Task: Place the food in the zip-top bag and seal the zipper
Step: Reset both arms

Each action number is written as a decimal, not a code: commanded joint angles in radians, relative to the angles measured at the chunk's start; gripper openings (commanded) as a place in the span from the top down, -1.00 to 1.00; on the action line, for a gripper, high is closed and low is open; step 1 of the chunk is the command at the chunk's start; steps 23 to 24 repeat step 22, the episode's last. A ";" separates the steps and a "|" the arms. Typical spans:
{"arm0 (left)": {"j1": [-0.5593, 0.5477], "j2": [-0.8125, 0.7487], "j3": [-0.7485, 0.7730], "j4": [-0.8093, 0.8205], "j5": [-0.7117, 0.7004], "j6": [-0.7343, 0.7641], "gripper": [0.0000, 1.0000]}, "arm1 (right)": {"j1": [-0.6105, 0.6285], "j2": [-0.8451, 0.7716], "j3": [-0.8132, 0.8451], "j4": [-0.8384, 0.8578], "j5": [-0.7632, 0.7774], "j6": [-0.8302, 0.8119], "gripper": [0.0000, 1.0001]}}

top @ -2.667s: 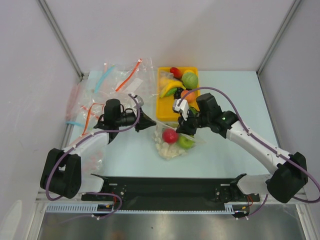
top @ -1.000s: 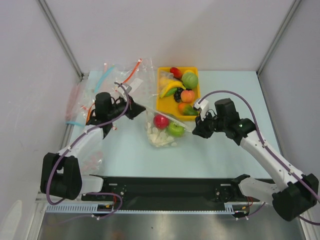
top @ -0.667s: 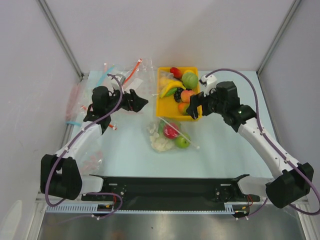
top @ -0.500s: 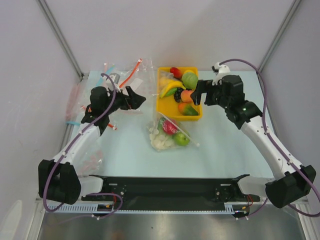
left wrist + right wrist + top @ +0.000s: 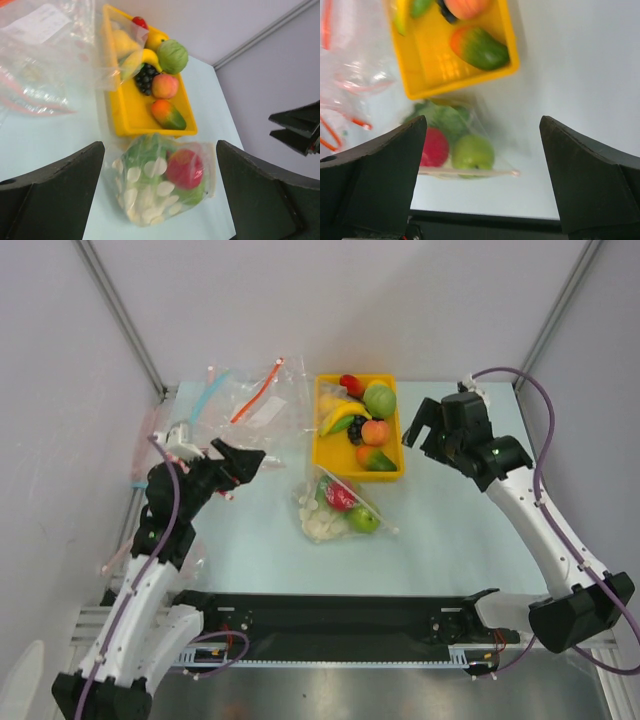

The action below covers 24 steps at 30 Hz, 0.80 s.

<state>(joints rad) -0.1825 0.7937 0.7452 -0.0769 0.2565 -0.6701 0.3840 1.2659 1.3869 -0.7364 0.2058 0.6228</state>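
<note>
The dotted zip-top bag (image 5: pixel 330 512) lies on the table just in front of the yellow tray, with nothing touching it. Inside it show the red fruit (image 5: pixel 340 496), the green apple (image 5: pixel 365 521) and the pale leafy cabbage (image 5: pixel 320 528). The zipper (image 5: pixel 362 504) runs as a pale strip along the bag's right edge; I cannot tell whether it is pressed shut. My left gripper (image 5: pixel 248 460) hangs open to the left of the bag. My right gripper (image 5: pixel 418 428) is open, raised to the right of the tray. The left wrist view has the bag (image 5: pixel 160 185) between its fingers, far below; the right wrist view shows the zipper (image 5: pixel 465 172).
A yellow tray (image 5: pixel 325 468) at the back centre holds a banana, a peach, a mango, a green ball and other toy fruit. Several plain clear bags with blue or red strips (image 5: pixel 240 400) lie at the back left. Grey walls close in both sides.
Both grippers opened and let go of the bag, which dropped onto the table. The left arm drew back to the left; the right arm rose towards the back right.
</note>
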 commanded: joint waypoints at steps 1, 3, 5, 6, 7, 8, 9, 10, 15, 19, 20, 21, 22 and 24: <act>0.018 -0.162 -0.122 -0.103 -0.118 -0.069 -0.99 | -0.008 -0.075 -0.089 -0.115 0.053 0.089 -0.99; 0.018 -0.241 -0.210 -0.095 -0.175 -0.144 -1.00 | -0.014 -0.103 -0.159 -0.113 0.069 0.092 -0.99; 0.018 -0.330 -0.297 -0.089 -0.200 -0.207 -0.99 | -0.017 -0.140 -0.201 -0.095 0.081 0.037 -0.99; 0.020 -0.353 -0.328 -0.080 -0.191 -0.241 -1.00 | -0.017 -0.149 -0.253 -0.087 0.102 0.026 -0.99; 0.018 -0.373 -0.355 -0.061 -0.175 -0.250 -0.99 | -0.016 -0.166 -0.276 -0.080 0.115 0.002 -0.99; 0.018 -0.396 -0.401 -0.054 -0.159 -0.253 -1.00 | -0.017 -0.172 -0.299 -0.071 0.125 -0.003 -1.00; 0.018 -0.405 -0.420 -0.057 -0.143 -0.253 -0.99 | -0.017 -0.177 -0.339 -0.067 0.139 -0.009 -0.99; 0.018 -0.412 -0.432 -0.093 -0.129 -0.258 -1.00 | -0.019 -0.181 -0.354 -0.064 0.141 -0.018 -1.00; 0.020 -0.435 -0.443 -0.153 -0.151 -0.244 -0.99 | -0.020 -0.194 -0.416 -0.051 0.066 -0.029 -0.99; 0.020 -0.439 -0.438 -0.182 -0.174 -0.241 -0.99 | -0.022 -0.217 -0.474 -0.015 0.047 -0.006 -1.00; 0.020 -0.439 -0.435 -0.185 -0.183 -0.241 -0.99 | -0.022 -0.220 -0.479 -0.009 0.046 -0.005 -0.99; 0.020 -0.439 -0.437 -0.188 -0.186 -0.238 -1.00 | -0.023 -0.223 -0.482 -0.011 0.043 -0.002 -1.00; 0.020 -0.436 -0.434 -0.190 -0.189 -0.240 -1.00 | -0.023 -0.226 -0.485 -0.011 0.043 -0.001 -1.00; 0.020 -0.436 -0.434 -0.190 -0.189 -0.240 -1.00 | -0.023 -0.226 -0.485 -0.011 0.043 -0.001 -1.00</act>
